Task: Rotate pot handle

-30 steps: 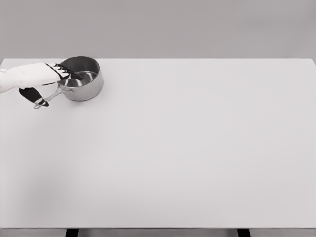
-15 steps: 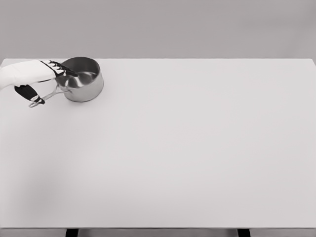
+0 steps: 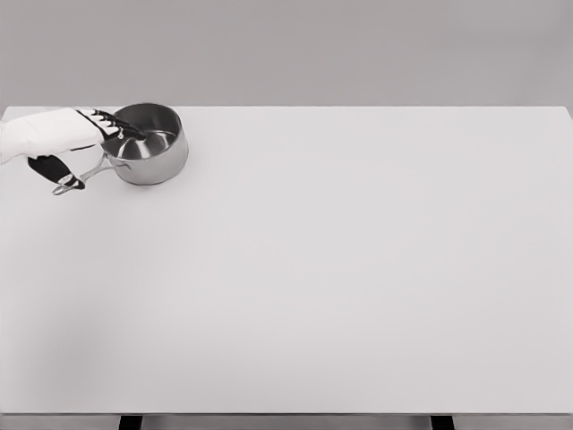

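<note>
A shiny steel pot (image 3: 148, 143) stands at the table's far left corner. Its thin handle (image 3: 89, 173) points toward the lower left and ends in a loop near the table's left edge. My left hand (image 3: 100, 148) comes in from the left edge and hovers over the handle's root. Its dark fingers (image 3: 121, 126) stretch out flat across the pot's left rim, and the thumb (image 3: 55, 170) lies along the handle's outer end. The hand is open, with the handle running between thumb and fingers. The right arm is out of view.
The white table (image 3: 340, 269) spreads wide to the right and front of the pot. Its left edge lies close to the handle's end, and its back edge runs just behind the pot.
The left hand has drawn slightly left and up. The handle's end has swung a little leftward with it, while the pot body stays where it was.
</note>
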Robot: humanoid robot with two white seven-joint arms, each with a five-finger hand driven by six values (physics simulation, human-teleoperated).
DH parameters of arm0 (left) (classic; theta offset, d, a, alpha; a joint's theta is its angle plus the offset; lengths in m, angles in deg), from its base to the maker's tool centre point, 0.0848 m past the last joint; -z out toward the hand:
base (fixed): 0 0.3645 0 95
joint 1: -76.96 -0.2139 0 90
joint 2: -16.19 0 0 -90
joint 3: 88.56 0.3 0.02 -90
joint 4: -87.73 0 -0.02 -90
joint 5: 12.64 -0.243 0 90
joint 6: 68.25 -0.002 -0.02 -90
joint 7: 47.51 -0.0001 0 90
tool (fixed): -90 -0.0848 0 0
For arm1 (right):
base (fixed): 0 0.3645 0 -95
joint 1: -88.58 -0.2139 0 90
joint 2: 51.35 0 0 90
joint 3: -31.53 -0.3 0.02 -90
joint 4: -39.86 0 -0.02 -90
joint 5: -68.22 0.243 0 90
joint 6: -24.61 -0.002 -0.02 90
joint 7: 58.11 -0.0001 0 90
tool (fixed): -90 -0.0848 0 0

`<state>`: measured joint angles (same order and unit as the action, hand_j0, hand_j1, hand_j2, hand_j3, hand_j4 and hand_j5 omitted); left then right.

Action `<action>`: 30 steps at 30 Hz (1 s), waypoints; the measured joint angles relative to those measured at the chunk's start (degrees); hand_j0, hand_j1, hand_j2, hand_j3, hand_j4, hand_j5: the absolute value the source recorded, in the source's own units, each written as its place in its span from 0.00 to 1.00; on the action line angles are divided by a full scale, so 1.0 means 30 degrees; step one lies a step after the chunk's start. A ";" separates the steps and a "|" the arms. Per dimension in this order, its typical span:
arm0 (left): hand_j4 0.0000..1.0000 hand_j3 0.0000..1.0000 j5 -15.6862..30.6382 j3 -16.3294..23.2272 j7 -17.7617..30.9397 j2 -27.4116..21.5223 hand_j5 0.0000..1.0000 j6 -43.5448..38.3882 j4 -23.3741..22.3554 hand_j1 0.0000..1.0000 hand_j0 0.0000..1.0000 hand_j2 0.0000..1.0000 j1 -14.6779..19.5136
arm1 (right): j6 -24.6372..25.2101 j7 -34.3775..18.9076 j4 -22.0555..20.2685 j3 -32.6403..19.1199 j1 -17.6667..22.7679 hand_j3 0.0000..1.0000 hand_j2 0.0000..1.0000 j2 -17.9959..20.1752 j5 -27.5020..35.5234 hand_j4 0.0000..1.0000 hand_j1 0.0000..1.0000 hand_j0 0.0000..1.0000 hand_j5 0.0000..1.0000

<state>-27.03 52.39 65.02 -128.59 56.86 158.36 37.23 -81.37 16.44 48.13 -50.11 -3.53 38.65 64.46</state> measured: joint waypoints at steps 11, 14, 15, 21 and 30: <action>1.00 1.00 -0.0085 0.0009 -0.0001 0.0232 1.00 -0.0002 -0.0298 1.00 1.00 1.00 -0.0410 | 0.0000 -0.0002 0.0000 0.0000 0.0000 1.00 1.00 0.0000 -0.0002 1.00 1.00 1.00 1.00; 1.00 1.00 -0.0128 0.0025 -0.0001 0.0325 1.00 -0.0002 -0.0381 1.00 1.00 1.00 -0.0410 | 0.0000 0.0000 0.0000 0.0000 0.0000 1.00 1.00 0.0000 -0.0004 1.00 1.00 1.00 1.00; 1.00 1.00 -0.0137 0.0028 -0.0001 0.0347 1.00 -0.0002 -0.0395 1.00 1.00 1.00 -0.0468 | 0.0000 -0.0004 0.0000 0.0000 0.0000 1.00 1.00 0.0000 -0.0003 1.00 1.00 1.00 1.00; 1.00 1.00 -0.0147 0.0007 -0.0001 0.0412 1.00 -0.0003 -0.0511 1.00 1.00 1.00 -0.0527 | 0.0000 0.0001 0.0000 0.0000 0.0000 1.00 1.00 0.0000 -0.0002 1.00 1.00 1.00 1.00; 1.00 1.00 -0.0177 -0.0133 -0.0001 0.0432 1.00 -0.0002 -0.0961 1.00 1.00 1.00 -0.0527 | 0.0000 0.0000 0.0000 0.0000 0.0000 1.00 1.00 0.0000 0.0000 1.00 1.00 1.00 1.00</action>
<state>-27.56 51.99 65.02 -127.29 56.86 155.48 35.65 -81.37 16.44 48.13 -50.11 -3.53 38.65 64.46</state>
